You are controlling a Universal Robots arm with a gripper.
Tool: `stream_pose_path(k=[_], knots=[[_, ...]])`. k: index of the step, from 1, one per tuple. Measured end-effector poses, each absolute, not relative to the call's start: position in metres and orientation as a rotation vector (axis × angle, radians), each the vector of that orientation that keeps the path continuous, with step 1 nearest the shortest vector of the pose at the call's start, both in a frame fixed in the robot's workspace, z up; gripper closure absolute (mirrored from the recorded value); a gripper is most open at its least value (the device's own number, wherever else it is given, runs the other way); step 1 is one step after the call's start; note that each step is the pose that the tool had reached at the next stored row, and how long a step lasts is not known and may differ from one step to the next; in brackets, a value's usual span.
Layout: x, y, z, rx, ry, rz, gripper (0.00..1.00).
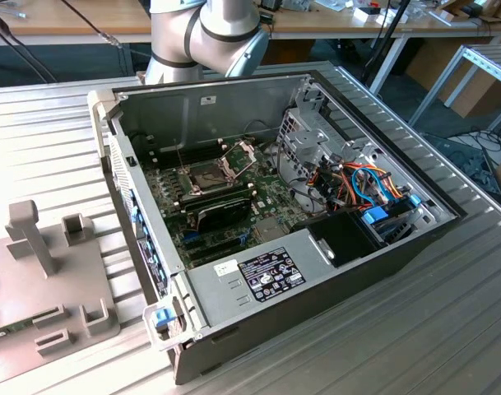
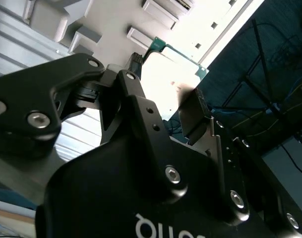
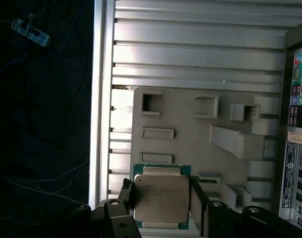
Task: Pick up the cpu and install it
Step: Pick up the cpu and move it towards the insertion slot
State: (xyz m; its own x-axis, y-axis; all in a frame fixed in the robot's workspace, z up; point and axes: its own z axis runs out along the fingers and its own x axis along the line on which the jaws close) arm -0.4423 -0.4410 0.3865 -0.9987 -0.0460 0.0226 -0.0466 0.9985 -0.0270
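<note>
A ribbed metal table (image 1: 447, 329) is filling the scene, with desks standing behind it. At the exterior view's left, a pale grey tray (image 1: 69, 280) with raised blocks and slots is lying on the table. In the middle, an open computer case (image 1: 266, 276) is resting flat and showing its green motherboard (image 1: 266, 193), where the metal socket frame (image 1: 211, 175) is standing lifted. Toward the exterior view's right, orange and blue cables (image 1: 361, 185) are crowding inside the case. The robot arm (image 1: 209, 29) is rising behind the case. In the first wrist view, the gripper (image 3: 160, 201) is pinching the cpu (image 3: 159, 197), with its black fingers (image 3: 197, 201) pressing on two opposite edges. The cpu is sitting over the near edge of the tray, silver top facing the camera
</note>
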Motion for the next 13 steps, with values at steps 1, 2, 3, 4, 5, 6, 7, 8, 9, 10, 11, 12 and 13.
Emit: stream_pose_path(k=[1, 2, 3, 4, 5, 6, 7, 8, 9, 10, 11, 12, 13], knots=[[-0.442, -0.441, 0.387, 0.072, -3.118, 0.043, 0.45], [-0.442, -0.441, 0.387, 0.072, -3.118, 0.043, 0.45], [-0.442, -0.441, 0.387, 0.072, -3.118, 0.043, 0.45], [-0.442, -0.441, 0.387, 0.072, -3.118, 0.043, 0.45], [-0.441, -0.441, 0.387, 0.073, -3.118, 0.043, 0.45], [-0.438, -0.441, 0.387, 0.072, -3.118, 0.043, 0.45], [-0.434, -0.441, 0.387, 0.072, -3.118, 0.043, 0.45], [-0.429, -0.441, 0.387, 0.072, -3.118, 0.043, 0.45], [-0.420, -0.441, 0.387, 0.072, -3.118, 0.043, 0.45], [-0.415, -0.441, 0.387, 0.072, -3.118, 0.043, 0.45], [-0.413, -0.441, 0.387, 0.072, -3.118, 0.043, 0.45], [-0.412, -0.441, 0.387, 0.072, -3.118, 0.043, 0.45], [-0.411, -0.441, 0.387, 0.072, -3.118, 0.043, 0.45]])
